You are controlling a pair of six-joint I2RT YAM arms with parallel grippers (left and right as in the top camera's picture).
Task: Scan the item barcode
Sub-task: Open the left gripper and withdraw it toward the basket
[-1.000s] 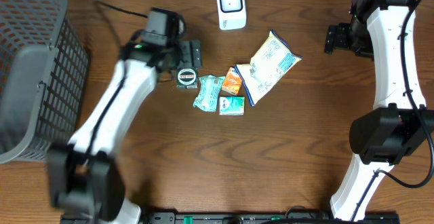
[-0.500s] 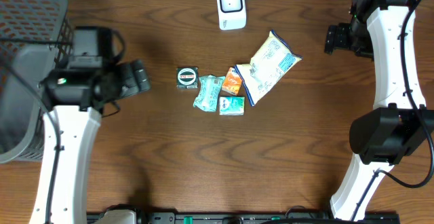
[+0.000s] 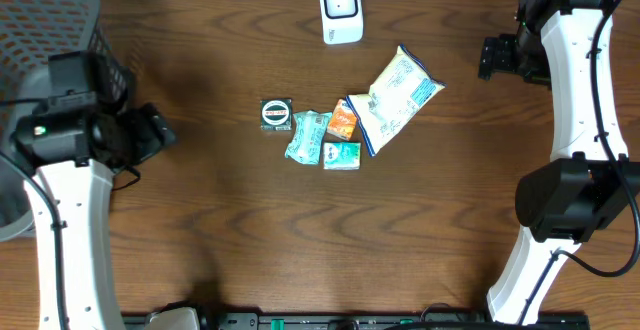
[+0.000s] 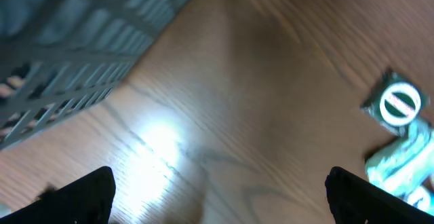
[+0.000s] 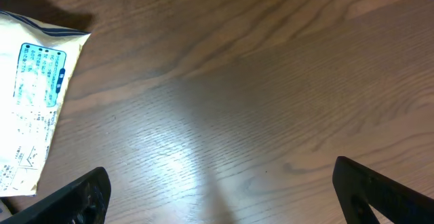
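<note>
I'm seeing both grippers standing wide open, with nothing between their fingers. The left gripper (image 3: 158, 132) is hovering over bare wood at the left of the wooden table (image 3: 400, 240), just beside the grey mesh basket (image 3: 50, 60). Its wrist view is blurring, with the basket wall filling the upper left. The right gripper (image 3: 493, 58) is hanging at the far right, well apart from the goods. Its wrist camera is catching only one end of the pale snack bag (image 3: 398, 92), at the left edge.

The items are lying in a cluster mid-table. A small dark packet with a round label (image 3: 276, 114) is sitting on the left, with a teal wrapper (image 3: 307, 136) just beside it. Next come an orange packet (image 3: 343, 120) and a small teal box (image 3: 341, 155) on the near side. The snack bag is lying on the right, touching the orange packet. The white barcode scanner (image 3: 340, 10) is standing at the far edge, apart from every item.
</note>
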